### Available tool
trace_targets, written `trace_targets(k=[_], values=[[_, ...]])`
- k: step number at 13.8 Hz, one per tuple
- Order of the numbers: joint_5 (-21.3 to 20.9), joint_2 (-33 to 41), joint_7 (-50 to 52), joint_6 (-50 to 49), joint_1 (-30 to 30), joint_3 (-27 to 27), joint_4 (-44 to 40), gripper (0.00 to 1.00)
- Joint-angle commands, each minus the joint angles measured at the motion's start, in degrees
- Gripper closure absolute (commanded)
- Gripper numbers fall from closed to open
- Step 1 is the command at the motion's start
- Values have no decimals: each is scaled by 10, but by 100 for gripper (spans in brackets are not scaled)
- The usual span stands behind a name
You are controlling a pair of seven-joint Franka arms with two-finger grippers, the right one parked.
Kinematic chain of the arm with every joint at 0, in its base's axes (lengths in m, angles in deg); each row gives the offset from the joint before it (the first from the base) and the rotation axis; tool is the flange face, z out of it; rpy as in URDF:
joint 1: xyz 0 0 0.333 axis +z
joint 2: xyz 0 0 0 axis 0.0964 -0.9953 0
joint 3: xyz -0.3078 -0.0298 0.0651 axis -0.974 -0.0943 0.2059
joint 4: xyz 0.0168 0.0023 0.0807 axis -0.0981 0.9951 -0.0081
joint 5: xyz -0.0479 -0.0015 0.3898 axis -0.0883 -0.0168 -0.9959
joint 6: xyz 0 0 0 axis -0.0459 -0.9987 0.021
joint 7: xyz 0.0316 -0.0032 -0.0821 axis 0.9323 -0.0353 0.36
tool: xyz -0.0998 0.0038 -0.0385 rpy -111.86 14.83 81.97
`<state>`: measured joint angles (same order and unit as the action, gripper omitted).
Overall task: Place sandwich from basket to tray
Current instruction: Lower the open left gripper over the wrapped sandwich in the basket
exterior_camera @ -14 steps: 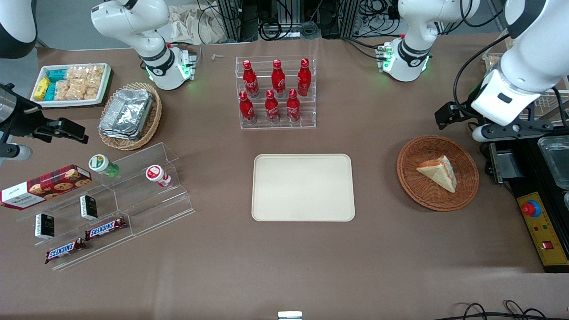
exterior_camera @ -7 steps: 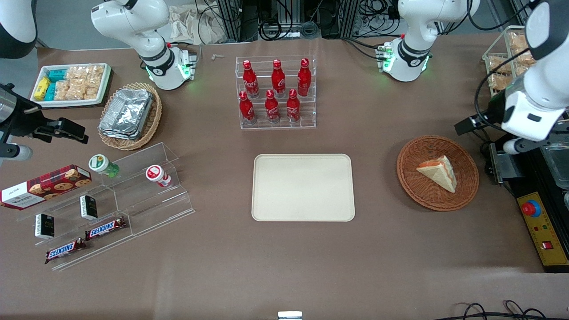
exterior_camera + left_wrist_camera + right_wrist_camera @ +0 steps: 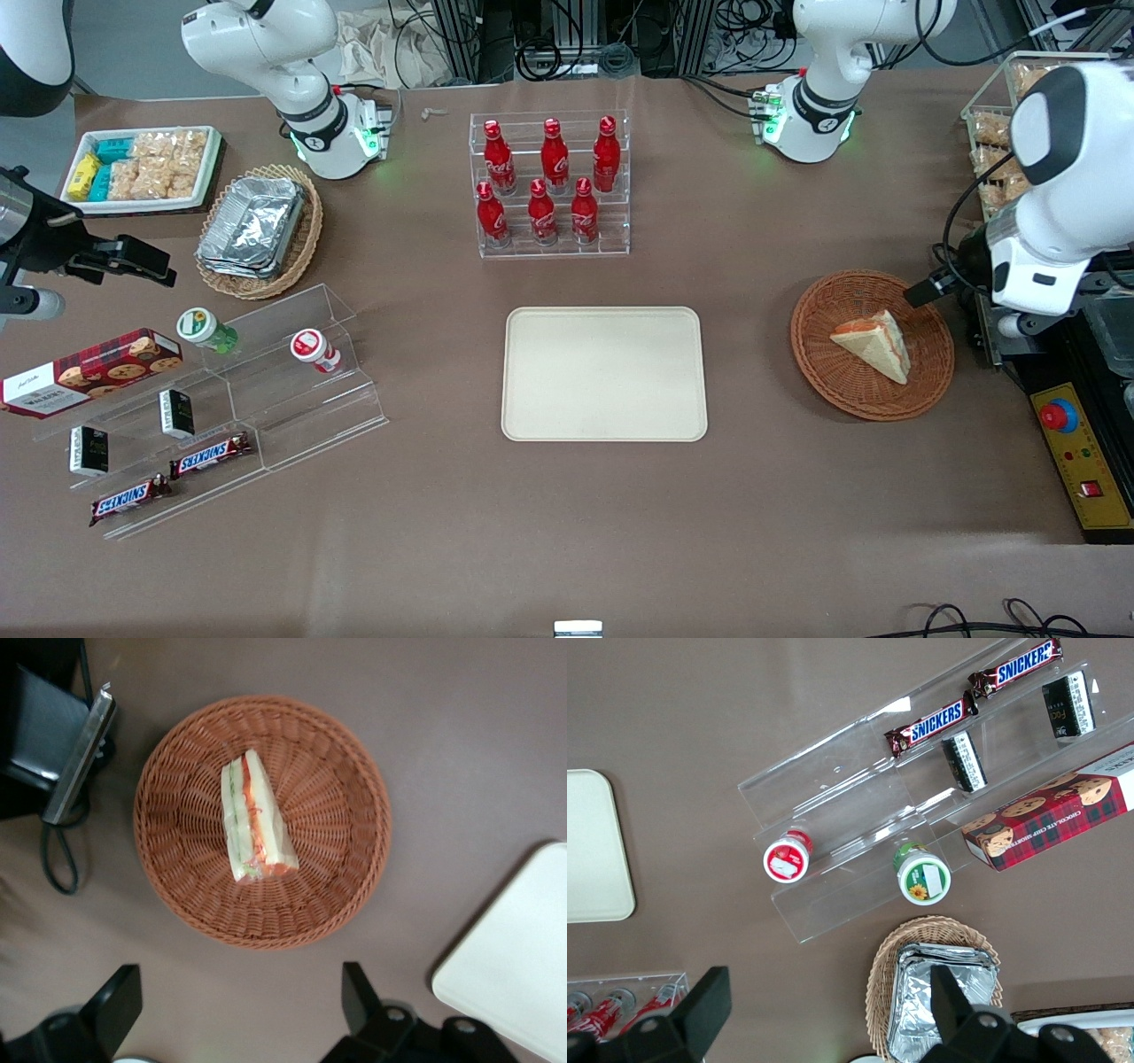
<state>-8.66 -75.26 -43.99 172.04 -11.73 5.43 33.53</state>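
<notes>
The sandwich (image 3: 873, 344) (image 3: 255, 819), a white bread wedge with a red, orange and green filling stripe, lies in the round reddish-brown basket (image 3: 815, 354) (image 3: 354, 877). My gripper (image 3: 237, 1005) hangs open above the basket, with nothing between its black fingers (image 3: 359, 1001). In the front view, the arm's white wrist (image 3: 1032, 275) is to the right of the basket, toward the working arm's end of the table. The cream tray (image 3: 604, 372) (image 3: 514, 957) lies flat beside the basket, toward the table's middle, with nothing on it.
A black control box with a red button (image 3: 1060, 415) stands beside the basket at the working arm's end, along with a black device (image 3: 53, 735) and cable (image 3: 58, 859). A clear rack of red bottles (image 3: 551, 182) stands farther from the camera than the tray.
The left arm's wrist has swung nearer to the front camera and closer to the basket's edge. The sandwich, basket and tray have not moved.
</notes>
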Motion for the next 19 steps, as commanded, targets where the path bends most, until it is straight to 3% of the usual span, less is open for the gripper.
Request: trace_targets(k=[1, 8, 19], values=[[-5, 41, 51, 82, -2, 14, 90, 0], [-4, -79, 213, 194, -3, 15, 97, 0], [-4, -156, 207, 227, -2, 16, 99, 0]])
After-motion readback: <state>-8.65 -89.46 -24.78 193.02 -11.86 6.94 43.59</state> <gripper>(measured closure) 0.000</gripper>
